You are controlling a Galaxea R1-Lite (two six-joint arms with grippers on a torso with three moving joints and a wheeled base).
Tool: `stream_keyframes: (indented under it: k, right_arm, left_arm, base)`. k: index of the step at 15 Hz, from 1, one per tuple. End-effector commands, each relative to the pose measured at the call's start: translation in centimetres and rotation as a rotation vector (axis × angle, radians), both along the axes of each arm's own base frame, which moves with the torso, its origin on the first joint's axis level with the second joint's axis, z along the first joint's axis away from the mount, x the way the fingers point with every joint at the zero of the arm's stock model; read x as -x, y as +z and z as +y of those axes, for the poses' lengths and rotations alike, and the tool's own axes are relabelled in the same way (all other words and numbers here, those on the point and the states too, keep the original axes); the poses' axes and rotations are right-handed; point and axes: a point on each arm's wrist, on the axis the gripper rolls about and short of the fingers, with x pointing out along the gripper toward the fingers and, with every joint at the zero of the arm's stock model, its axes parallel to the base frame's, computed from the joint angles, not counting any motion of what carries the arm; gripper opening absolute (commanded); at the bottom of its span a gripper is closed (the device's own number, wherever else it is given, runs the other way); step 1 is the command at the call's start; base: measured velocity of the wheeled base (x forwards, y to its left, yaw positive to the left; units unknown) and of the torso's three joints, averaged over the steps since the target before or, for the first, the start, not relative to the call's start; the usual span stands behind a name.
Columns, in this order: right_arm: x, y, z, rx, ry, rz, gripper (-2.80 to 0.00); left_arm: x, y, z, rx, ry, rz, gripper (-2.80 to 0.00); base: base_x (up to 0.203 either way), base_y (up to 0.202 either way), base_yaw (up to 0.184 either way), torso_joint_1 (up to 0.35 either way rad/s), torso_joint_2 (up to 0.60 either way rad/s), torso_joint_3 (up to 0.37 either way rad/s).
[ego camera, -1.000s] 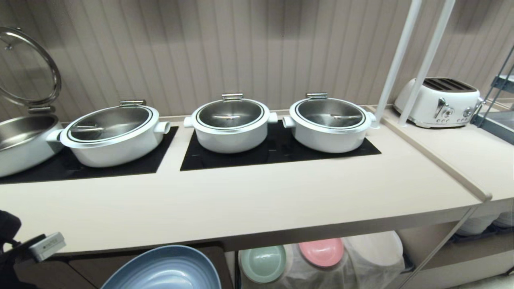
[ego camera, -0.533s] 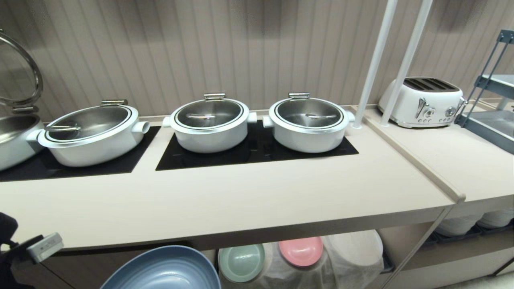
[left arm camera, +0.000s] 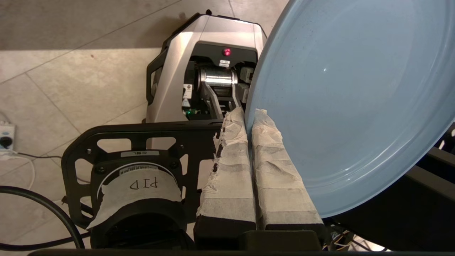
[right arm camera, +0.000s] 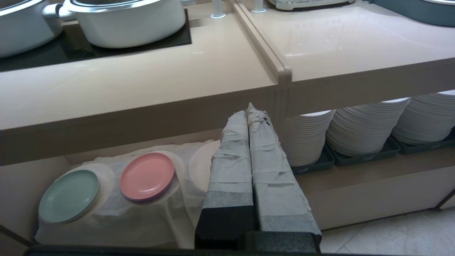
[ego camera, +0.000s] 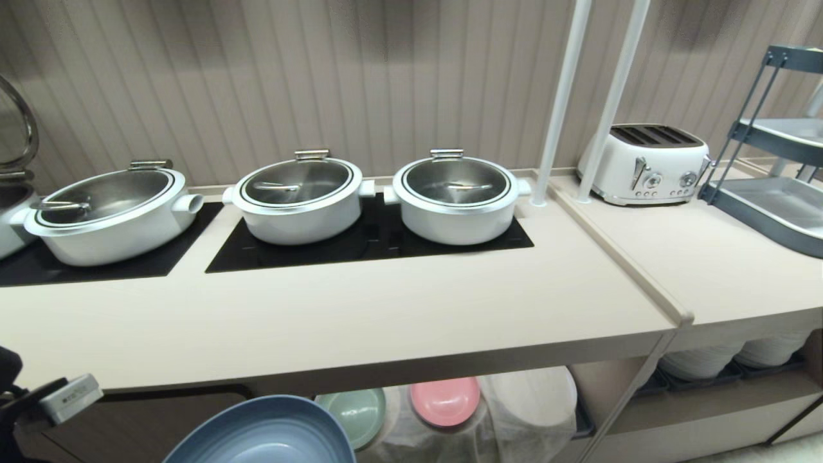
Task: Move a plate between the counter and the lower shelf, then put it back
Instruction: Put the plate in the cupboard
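Blue is what I see most from my left wrist camera: the plate (left arm camera: 352,106) is pinched at its rim by my left gripper (left arm camera: 250,117), whose two taped fingers (left arm camera: 231,170) are squeezed tight on the edge. The plate stands tilted up from the gripper, with the floor (left arm camera: 71,71) and the robot's own base (left arm camera: 209,64) beyond it. In the head view the plate (ego camera: 263,434) sits low at the near edge, below the front lip of the counter (ego camera: 360,321) and not touching it. My right gripper (right arm camera: 250,115) holds nothing; its fingers are pressed together. Just past its tips is the lower shelf (right arm camera: 21,185), where a white cloth (right arm camera: 117,217) covers the stacks. A pink plate (right arm camera: 146,176) and a mint green plate (right arm camera: 68,195) lie on that cloth, side by side, off to one side of the right gripper. On its other side are stacks of white plates (right arm camera: 362,128) in grey trays. Up on the counter four white pots (ego camera: 299,199) sit on black panels, well away from both grippers.
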Motion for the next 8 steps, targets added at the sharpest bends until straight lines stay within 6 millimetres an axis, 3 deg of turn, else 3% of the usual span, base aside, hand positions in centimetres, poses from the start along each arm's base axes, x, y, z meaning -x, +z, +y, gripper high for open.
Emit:
stream_keyframes:
  k: [1, 8]
  right_arm:
    - [0.0, 0.01, 0.0, -0.001, 0.0, -0.001, -2.8]
    - [0.0, 0.01, 0.0, -0.001, 0.0, -0.001, -2.8]
  left_arm:
    - [0.18, 0.02, -0.03, 0.002, -0.001, -0.001, -2.8]
    - [0.58, -0.28, -0.03, 0.003, 0.0, 0.005, -2.8]
  base:
    - [0.0, -0.196, -0.002, 0.007, 0.0, 0.004]
    - [0.0, -0.196, -0.001, 0.003, 0.0, 0.001]
